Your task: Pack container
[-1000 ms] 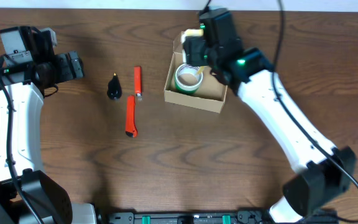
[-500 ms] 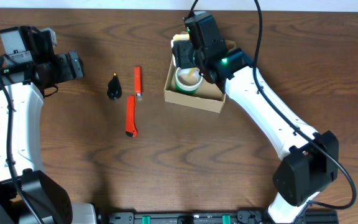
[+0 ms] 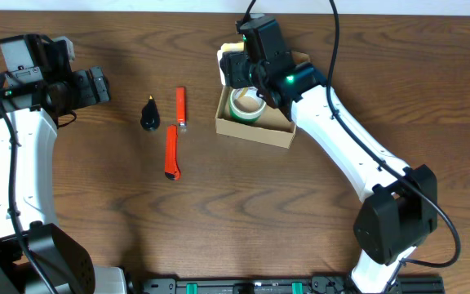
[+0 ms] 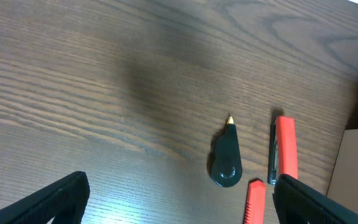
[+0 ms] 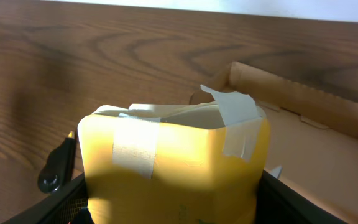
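The container (image 3: 277, 129) is a tan cardboard box with its flap lid open at the back; it also shows in the right wrist view (image 5: 303, 106). A green-rimmed tape roll (image 3: 247, 104) lies inside it. My right gripper (image 3: 239, 69) is over the box's back left corner, shut on a yellow packet (image 5: 173, 162) patched with strips of masking tape. My left gripper (image 3: 96, 86) is open and empty at the far left; in its wrist view (image 4: 179, 211) a black tool and an orange knife show between its fingers.
A black teardrop-shaped tool (image 3: 150, 115) lies left of the box and also shows in the left wrist view (image 4: 227, 158). Two orange utility knives (image 3: 180, 108) (image 3: 171, 153) lie between it and the box. The table's far edge is just behind the box.
My right gripper has moved left with the yellow packet, from over the box's back middle to its back left corner. The left arm has not moved.
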`<state>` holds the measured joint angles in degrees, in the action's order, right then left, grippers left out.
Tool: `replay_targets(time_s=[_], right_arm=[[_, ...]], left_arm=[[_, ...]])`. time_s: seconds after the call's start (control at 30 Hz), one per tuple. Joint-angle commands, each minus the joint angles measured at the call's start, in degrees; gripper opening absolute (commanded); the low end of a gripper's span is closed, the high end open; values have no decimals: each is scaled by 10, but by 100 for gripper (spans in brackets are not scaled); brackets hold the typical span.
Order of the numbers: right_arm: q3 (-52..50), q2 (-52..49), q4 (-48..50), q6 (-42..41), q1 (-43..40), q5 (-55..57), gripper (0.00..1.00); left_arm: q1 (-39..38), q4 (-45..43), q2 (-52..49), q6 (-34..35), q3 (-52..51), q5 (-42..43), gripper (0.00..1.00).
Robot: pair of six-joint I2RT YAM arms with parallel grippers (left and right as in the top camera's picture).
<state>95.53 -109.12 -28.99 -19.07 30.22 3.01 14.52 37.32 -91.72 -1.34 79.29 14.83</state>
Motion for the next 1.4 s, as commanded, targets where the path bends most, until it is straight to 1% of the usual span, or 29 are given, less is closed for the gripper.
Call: replay_targets(time_s=[0.0,0.5,0.67,0.83,0.93,1.13,1.37], right_arm=[[13,-7,3,-17,6,-7,56],[13,-32,-38,-16,6,-20,56],[13,-35,-62,17,6,-12,56],[13,-35,-80,31,5,1,56],[13,-35,-95,44,5,9,59],[13,-35,-127,50,0,26,62],[13,-35,-137,50,-6,28,71]], left_arm=[[0,2,1,-4,12,-2,95],[0,2,1,-4,12,-2,95],[0,2,1,-4,12,-2,95],[0,2,1,-4,12,-2,95],[0,2,1,-4,12,-2,95],[0,2,1,-4,12,-2,95],[0,2,1,-4,12,-2,95]])
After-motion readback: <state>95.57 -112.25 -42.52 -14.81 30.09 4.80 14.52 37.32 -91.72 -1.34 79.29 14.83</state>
